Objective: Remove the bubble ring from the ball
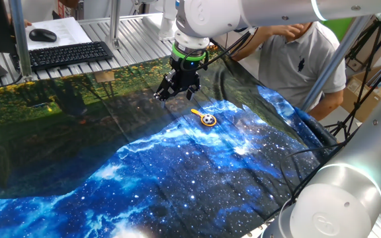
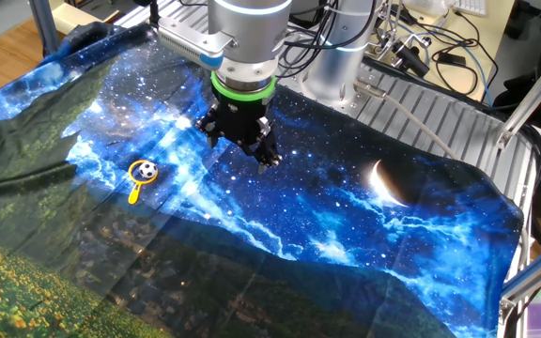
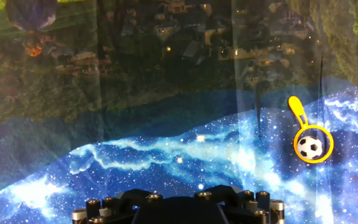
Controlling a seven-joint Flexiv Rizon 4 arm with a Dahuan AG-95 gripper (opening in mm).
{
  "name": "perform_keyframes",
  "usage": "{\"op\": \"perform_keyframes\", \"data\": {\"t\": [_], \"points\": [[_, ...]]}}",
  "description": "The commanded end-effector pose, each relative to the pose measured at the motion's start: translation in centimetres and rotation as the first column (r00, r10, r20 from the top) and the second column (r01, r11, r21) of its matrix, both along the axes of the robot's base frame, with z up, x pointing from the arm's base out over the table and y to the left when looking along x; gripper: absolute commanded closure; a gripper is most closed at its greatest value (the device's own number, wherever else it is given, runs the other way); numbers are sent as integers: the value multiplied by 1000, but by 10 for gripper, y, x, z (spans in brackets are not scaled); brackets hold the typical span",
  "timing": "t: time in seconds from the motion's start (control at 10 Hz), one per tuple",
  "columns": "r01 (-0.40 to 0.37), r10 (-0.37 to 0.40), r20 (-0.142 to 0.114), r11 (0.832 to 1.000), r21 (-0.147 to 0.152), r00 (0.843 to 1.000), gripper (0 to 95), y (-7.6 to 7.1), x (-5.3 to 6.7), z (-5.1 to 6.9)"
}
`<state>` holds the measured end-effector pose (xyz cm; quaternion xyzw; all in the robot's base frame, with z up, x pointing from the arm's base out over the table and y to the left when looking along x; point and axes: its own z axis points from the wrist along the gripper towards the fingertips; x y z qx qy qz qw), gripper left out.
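Note:
The bubble ring (image 1: 207, 119) is a small orange-yellow hoop with a short handle, lying flat on the starry blue cloth. The ball (image 1: 208, 120), white with black patches, sits inside the hoop. Both also show in the other fixed view, the ring (image 2: 136, 186) and the ball (image 2: 145, 170), and at the right of the hand view, the ring (image 3: 296, 109) and the ball (image 3: 310, 147). My gripper (image 1: 176, 92) hangs above the cloth, apart from the ring, beyond and to its left. It appears open and empty (image 2: 242, 148). Only its black base (image 3: 182, 202) shows in the hand view.
The printed cloth (image 1: 177, 172) covers the table, blue galaxy at one end and dark landscape at the other. A person in a white shirt (image 1: 303, 59) sits at the far right edge. A keyboard (image 1: 68, 54) and a mouse (image 1: 42, 35) lie behind the cloth.

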<state>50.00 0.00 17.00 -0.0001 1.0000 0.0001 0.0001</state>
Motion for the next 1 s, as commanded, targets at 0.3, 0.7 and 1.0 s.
{"op": "perform_keyframes", "data": {"t": [0.3,0.7,1.0], "points": [[52,-53,-50,999,-4,997,950,2,-11,-5],[40,-40,-45,999,3,998,950,2,-19,-8],[-10,10,-45,1000,11,999,950,3,-19,-9]]}}
